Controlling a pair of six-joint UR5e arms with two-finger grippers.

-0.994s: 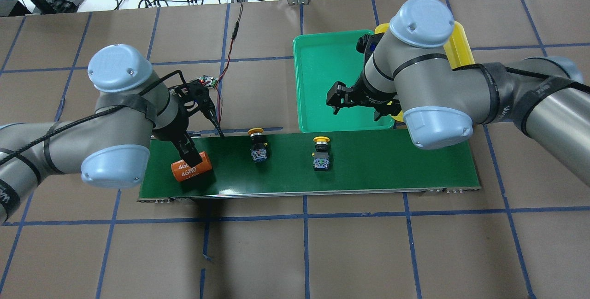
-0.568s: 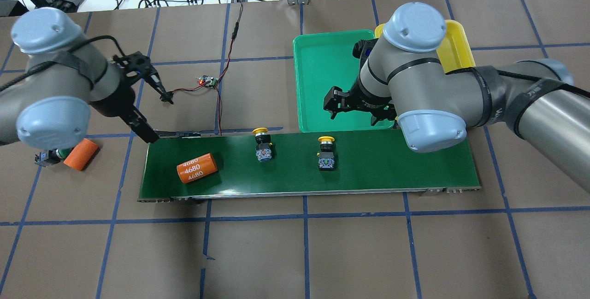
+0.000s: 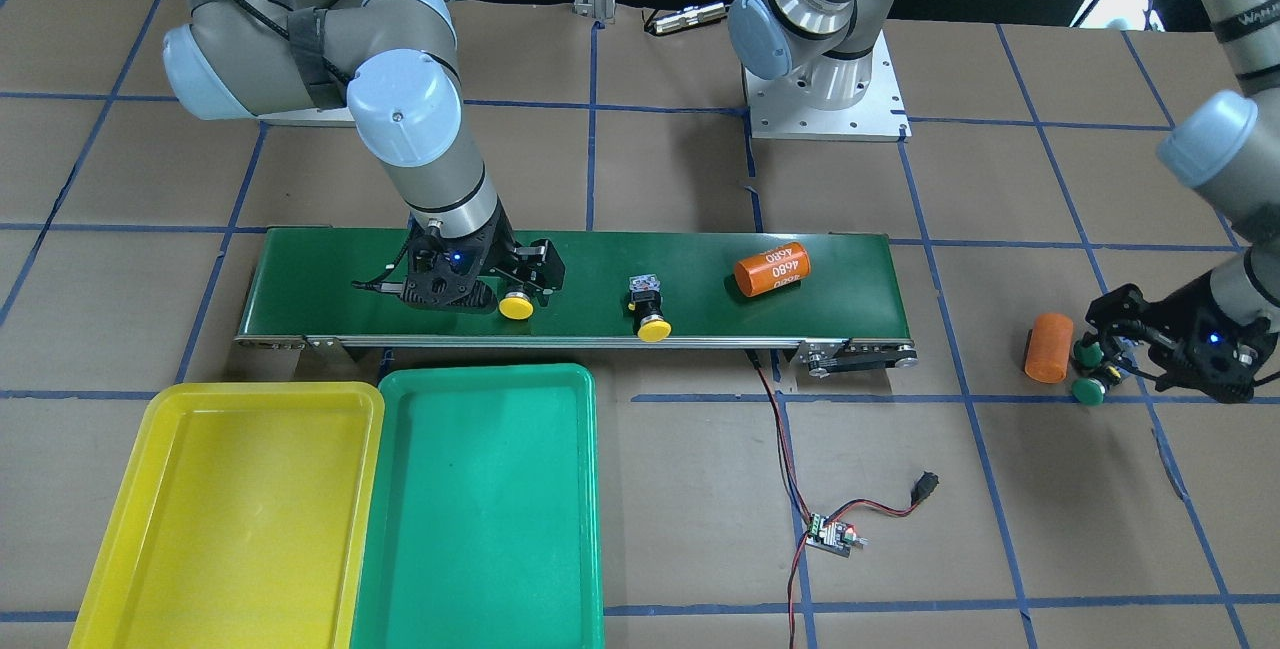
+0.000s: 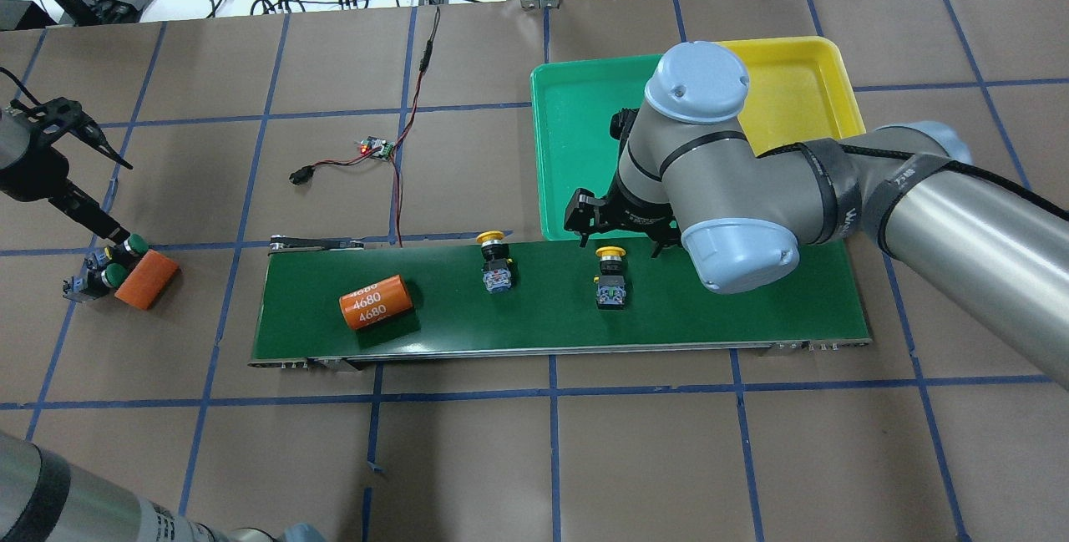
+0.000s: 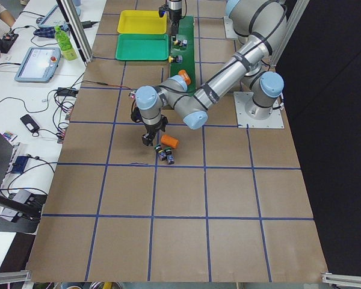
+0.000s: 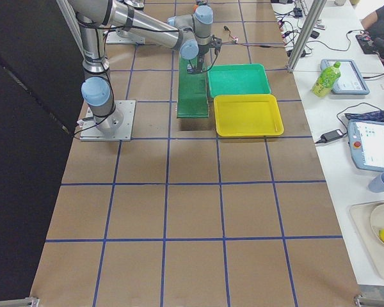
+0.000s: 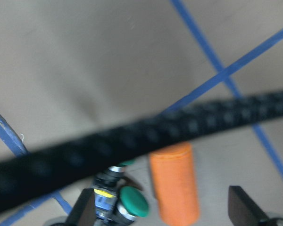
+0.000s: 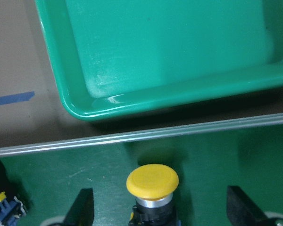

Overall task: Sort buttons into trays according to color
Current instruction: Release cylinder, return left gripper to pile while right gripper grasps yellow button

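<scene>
Two yellow buttons point(image 4: 610, 255) point(image 4: 493, 238) lie on the dark-green belt point(image 4: 752, 300). My right gripper point(image 8: 162, 212) is open, low over the belt, its fingers either side of the right-hand yellow button point(image 8: 153, 181), not closed on it; it also shows in the front view point(image 3: 485, 284). Two green buttons point(image 4: 134, 243) point(image 4: 108, 276) lie off the belt at far left, beside a plain orange cylinder point(image 4: 149, 279). My left gripper point(image 7: 162, 214) is open above them. The green tray point(image 4: 576, 133) and the yellow tray point(image 4: 802, 83) hold nothing.
An orange cylinder marked 4680 point(image 4: 376, 301) lies on the belt's left part. A small circuit board with red and black wires point(image 4: 376, 146) lies behind the belt. A black cable point(image 7: 132, 141) crosses the left wrist view.
My left gripper left the 4680 cylinder on the belt and swung far left to the green buttons. My right gripper came from over the green tray down over a yellow button. Belt items drifted right.
</scene>
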